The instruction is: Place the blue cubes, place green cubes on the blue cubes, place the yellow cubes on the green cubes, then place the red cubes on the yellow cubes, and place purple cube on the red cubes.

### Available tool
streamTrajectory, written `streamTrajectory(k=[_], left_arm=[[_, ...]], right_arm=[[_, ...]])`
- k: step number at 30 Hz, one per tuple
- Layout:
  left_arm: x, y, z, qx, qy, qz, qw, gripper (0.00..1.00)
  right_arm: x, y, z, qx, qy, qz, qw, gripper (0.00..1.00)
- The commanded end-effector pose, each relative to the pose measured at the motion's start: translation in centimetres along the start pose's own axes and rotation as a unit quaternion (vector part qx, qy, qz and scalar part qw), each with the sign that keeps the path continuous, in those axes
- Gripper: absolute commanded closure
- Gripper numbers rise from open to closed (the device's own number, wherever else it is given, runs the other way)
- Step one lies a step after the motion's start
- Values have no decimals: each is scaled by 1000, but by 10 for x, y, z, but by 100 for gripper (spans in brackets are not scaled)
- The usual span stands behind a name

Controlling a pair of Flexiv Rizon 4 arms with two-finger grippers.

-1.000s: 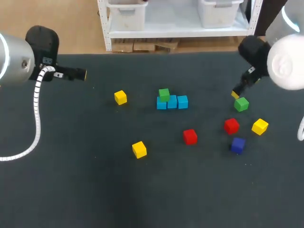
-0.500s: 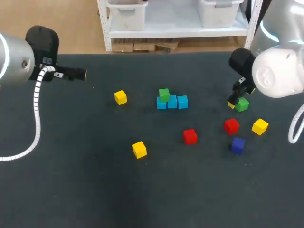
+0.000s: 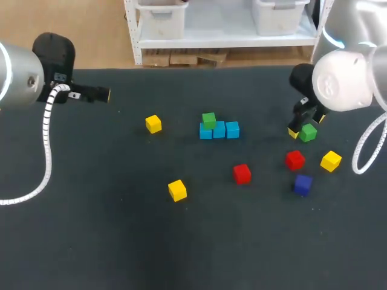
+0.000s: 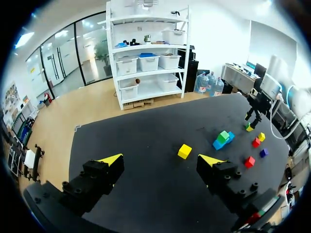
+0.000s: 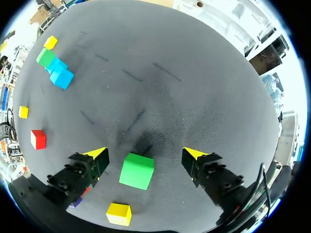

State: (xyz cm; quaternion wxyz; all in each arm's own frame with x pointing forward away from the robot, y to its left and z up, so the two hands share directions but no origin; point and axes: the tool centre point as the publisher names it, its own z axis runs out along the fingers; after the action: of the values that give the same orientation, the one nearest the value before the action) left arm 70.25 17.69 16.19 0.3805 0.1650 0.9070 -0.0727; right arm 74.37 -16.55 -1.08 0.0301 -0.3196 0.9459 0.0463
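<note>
- The right gripper (image 5: 146, 154) is down at the far right part of the table (image 3: 91, 241). Its fingers are spread wide.
- A green cube (image 5: 137, 171) sits on the table between these fingers. There is a gap on each side, so nothing is grasped.
- In the head view this green cube (image 3: 308, 132) is in plain sight just beside the right gripper's finger tips, and I cannot tell there if a finger touches it.
- Near it lie a red cube (image 3: 294, 160), a yellow cube (image 3: 331, 161) and the purple cube (image 3: 303, 184), which looks rather dark blue.
- Three blue cubes (image 3: 219, 129) stand in a row, touching, in the middle of the table. A second green cube (image 3: 208, 119) sits on the left end of the row.
- Another red cube (image 3: 242, 173) and two yellow cubes (image 3: 153, 124) (image 3: 177, 190) lie apart on the table.
- The left gripper (image 4: 161, 160) hangs at the far left, fingers apart and holding nothing.
</note>
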Motion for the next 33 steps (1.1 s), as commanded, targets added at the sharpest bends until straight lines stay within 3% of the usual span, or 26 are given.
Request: streamTrajectory(k=[1, 2, 5, 6, 11, 17, 21, 25, 28, 33], left_arm=[[0, 1, 0, 2, 0, 0, 1000, 0], [0, 1, 0, 2, 0, 0, 1000, 0], [0, 1, 0, 2, 0, 0, 1000, 0], [0, 1, 0, 2, 0, 0, 1000, 0], [0, 1, 0, 2, 0, 0, 1000, 0], [0, 1, 0, 2, 0, 0, 1000, 0], [0, 1, 0, 2, 0, 0, 1000, 0], [0, 1, 0, 2, 0, 0, 1000, 0], [0, 1, 0, 2, 0, 0, 1000, 0], [0, 1, 0, 2, 0, 0, 1000, 0]], right_arm=[[-1, -4, 1, -4, 2, 2, 1000, 22], [-1, -4, 1, -5, 3, 2, 1000, 57], [0, -5, 1, -6, 8, 0, 1000, 85], [0, -5, 0, -7, 9, -1, 1000, 100], [2, -2, -9, -13, 17, -27, 999, 100], [-3, 8, -35, -31, 8, -130, 991, 100], [-11, 19, -56, -17, 5, -194, 981, 100], [-17, 23, -59, 14, 11, -237, 971, 100], [-25, 31, -63, 39, 10, -286, 957, 100], [-44, 52, -69, 62, 4, -379, 923, 100]])
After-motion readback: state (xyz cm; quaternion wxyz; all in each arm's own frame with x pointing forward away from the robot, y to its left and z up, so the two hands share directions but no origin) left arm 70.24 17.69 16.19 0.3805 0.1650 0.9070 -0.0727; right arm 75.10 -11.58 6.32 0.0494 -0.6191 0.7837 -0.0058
